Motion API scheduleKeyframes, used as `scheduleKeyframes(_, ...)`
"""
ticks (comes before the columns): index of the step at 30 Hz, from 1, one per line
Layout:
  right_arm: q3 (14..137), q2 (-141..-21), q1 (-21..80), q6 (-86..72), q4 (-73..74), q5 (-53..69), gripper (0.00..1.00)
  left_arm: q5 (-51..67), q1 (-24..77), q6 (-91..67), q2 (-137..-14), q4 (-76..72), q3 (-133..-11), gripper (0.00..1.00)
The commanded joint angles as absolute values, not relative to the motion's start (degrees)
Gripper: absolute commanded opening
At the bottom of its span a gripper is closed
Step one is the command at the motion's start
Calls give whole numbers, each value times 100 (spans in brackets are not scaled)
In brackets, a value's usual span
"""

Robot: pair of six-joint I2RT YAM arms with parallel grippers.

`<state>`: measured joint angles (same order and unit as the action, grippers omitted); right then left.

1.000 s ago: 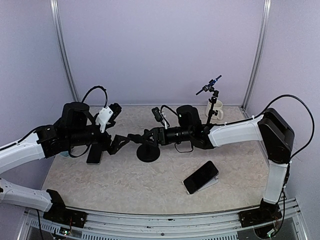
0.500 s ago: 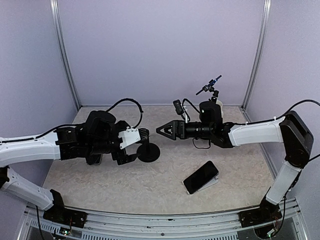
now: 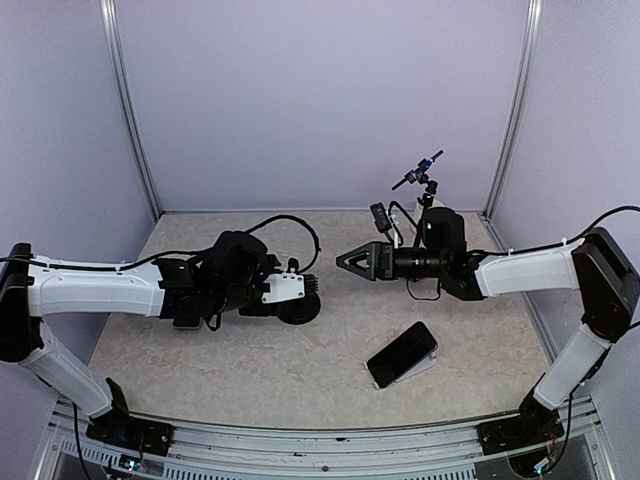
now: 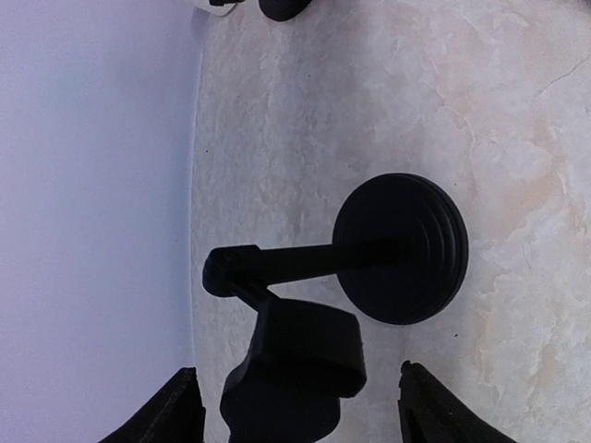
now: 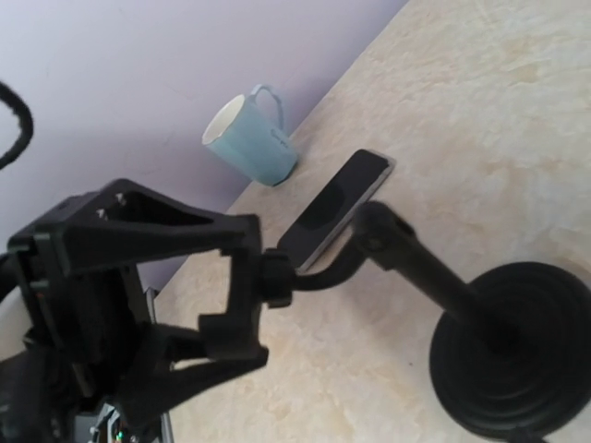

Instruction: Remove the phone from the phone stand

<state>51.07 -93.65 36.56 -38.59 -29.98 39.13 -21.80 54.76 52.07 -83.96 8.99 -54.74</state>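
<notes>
The stand [image 3: 298, 308] has an empty cradle [image 4: 300, 355]. 1 phone [image 5: 337, 205] lies flat on the desk [image 3: 300, 370] just left of it. A 2nd phone [image 3: 402, 353] leans on a white block [image 3: 430, 366] at the near right. The left end effector [image 4: 295, 411] is spread wide and grips nothing, with the cradle showing between its fingers. The right end effector [image 3: 345, 260] hangs right of the stand with nothing in it; it is parted wide. Either phone is probably stiff, light, slick and glass-faced, so pinch it across the 2 long edges near mid-length and lift gently.
</notes>
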Motion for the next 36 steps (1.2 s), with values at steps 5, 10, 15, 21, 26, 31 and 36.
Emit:
scheduleKeyframes(5,4932,-9035,3366,-3860,-3122,4145,99,-2500,5369,5931,-8623,149,-5513,48)
scheduleKeyframes(10,4955,-9035,3288,-3829,-3107,4214,98,-2558,5320,5927,-8520,119,-5554,34)
scheduleKeyframes(15,4949,-9006,3278,-3794,-3131,4220,98,-2808,5186,5848,-8399,159,-5654,27)
scheduleKeyframes(21,4953,-8989,3276,-3774,-3145,4225,98,-3320,4779,5665,-8347,-26,-5743,20)
scheduleKeyframes(26,4911,-8973,3278,-3779,-3209,4236,98,-3832,4264,5429,-8465,-144,-5900,15)
scheduleKeyframes(31,4813,-8931,3278,-3759,-3338,4246,98,-4323,3690,5252,-8733,-190,-6083,12)
scheduleKeyframes(36,4859,-8876,3278,-3579,-3135,4217,98,-4443,3198,4926,-8907,-179,-6282,11)
